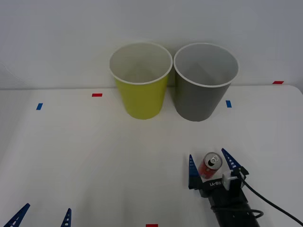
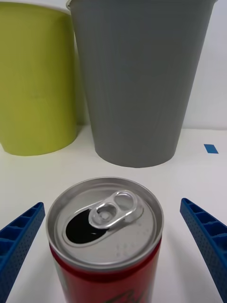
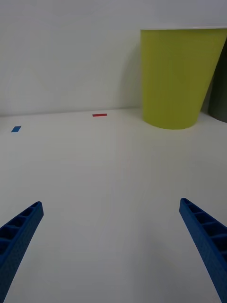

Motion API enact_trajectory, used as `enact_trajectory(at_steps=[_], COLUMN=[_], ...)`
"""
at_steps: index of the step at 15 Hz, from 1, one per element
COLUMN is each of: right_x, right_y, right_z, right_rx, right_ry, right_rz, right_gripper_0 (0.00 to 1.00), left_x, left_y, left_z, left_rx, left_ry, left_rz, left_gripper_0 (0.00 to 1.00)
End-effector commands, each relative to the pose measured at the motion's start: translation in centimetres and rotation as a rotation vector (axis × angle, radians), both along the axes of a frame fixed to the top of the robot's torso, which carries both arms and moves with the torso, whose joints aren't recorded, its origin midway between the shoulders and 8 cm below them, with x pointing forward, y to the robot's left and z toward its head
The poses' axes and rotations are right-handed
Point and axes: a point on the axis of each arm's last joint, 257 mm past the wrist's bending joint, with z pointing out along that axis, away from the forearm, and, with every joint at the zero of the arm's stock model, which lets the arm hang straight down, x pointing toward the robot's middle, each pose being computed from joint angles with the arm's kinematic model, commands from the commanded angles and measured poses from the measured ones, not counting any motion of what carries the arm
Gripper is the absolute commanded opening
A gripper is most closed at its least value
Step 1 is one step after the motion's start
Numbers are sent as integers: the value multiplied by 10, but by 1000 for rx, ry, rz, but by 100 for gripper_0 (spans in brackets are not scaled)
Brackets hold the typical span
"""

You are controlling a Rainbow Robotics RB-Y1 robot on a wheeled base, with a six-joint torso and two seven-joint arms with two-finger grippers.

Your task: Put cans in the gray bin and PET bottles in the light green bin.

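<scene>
White desk against a plain white wall, under even light.

You are looking at a smooth white desk (image 1: 94,156) that runs back to a bare, pale wall (image 1: 57,38); the wall meets the desk's far edge in a straight line across your front view. Small tape marks sit on the desk: a red mark (image 1: 97,95) and a blue mark (image 1: 39,106) toward the far left, another blue mark (image 1: 228,103) and a red mark (image 1: 278,82) toward the far right, and one more red mark (image 1: 151,225) at the near edge. The desk's far right corner is rounded. Shadows are soft and faint, and you see mild glare on the desk.
</scene>
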Motion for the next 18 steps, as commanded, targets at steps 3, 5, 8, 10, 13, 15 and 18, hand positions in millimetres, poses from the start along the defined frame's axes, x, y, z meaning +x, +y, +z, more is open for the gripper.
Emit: enact_trajectory(at_steps=[3,5,8,10,13,15,18], right_x=[2,3,3,5,9,13,14], right_y=[-8,-7,-9,-13,-19,-23,-30], right_z=[1,2,2,4,12,26,51], right_rx=[22,33,52,55,49,25,4], right_ry=[0,0,4,0,21,74,106], right_rz=[-29,-32,-40,-44,-34,-10,13], right_gripper_0=[9,6,4,0,0,0,0], left_x=[0,0,0,0,0,0,0], left_y=[0,0,0,0,0,0,0], left_z=[0,0,0,0,0,0,0], left_rx=[0,0,0,0,0,0,0], left_ry=[0,0,0,0,0,0,0], left_rz=[0,0,0,0,0,0,0], left_gripper_0=[100,100,100,100,100,100,100])
